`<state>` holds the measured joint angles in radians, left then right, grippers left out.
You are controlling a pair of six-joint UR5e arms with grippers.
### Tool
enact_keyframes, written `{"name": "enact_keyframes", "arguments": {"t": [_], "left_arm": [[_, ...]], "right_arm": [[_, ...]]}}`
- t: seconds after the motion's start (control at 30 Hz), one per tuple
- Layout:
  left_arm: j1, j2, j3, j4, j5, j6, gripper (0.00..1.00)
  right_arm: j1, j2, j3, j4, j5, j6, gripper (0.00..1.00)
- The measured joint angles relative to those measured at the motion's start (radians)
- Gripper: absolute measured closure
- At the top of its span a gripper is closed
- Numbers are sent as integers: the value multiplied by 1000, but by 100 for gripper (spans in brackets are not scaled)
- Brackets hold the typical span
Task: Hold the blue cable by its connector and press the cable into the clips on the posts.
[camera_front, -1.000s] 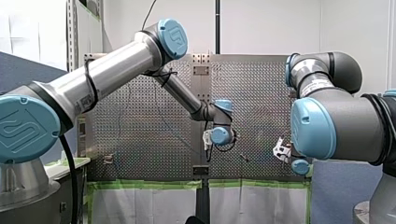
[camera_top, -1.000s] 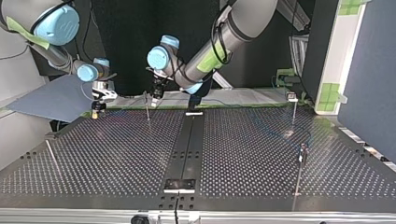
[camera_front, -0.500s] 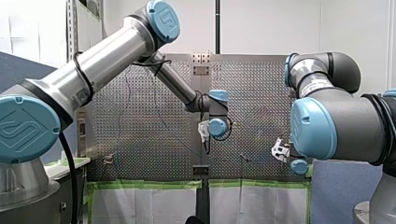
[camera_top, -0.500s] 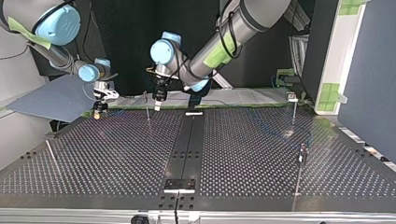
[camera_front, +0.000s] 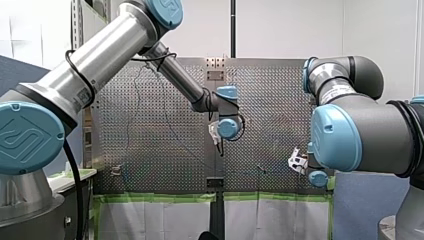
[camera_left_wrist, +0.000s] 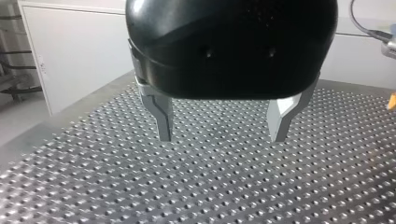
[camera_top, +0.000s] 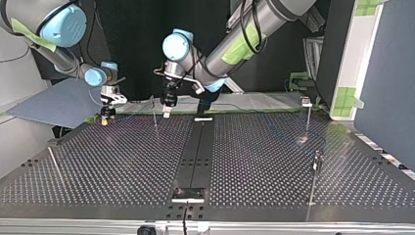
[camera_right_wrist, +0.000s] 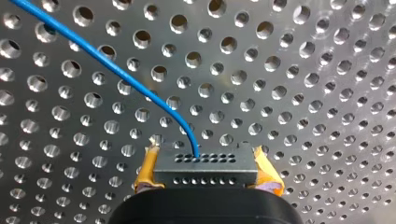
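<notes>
My right gripper (camera_right_wrist: 206, 162) clamps its yellow pads (camera_right_wrist: 145, 170) on the dark connector (camera_right_wrist: 205, 175) held between its fingers; the blue cable (camera_right_wrist: 116, 70) leaves the connector's face and curves away ahead over the perforated table (camera_right_wrist: 303, 70). My left gripper (camera_left_wrist: 222, 135) hangs over the table, its metal fingers (camera_left_wrist: 161, 116) spread wide

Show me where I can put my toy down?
Bare table lies between the black strip and the thin rod, and between the strip and the top view's right-hand posts. Crowded far edge: left tool, right tool, a post.
</notes>
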<state>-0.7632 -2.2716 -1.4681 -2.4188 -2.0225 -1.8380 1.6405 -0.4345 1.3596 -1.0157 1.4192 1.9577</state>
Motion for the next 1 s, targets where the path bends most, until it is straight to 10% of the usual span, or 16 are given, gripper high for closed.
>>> {"name": "enact_keyframes", "arguments": {"t": [1.0], "left_arm": [[-28,273,-273,68,-99,-3,0]], "right_arm": [[27,0,-4,0,-8,-1,100]]}}
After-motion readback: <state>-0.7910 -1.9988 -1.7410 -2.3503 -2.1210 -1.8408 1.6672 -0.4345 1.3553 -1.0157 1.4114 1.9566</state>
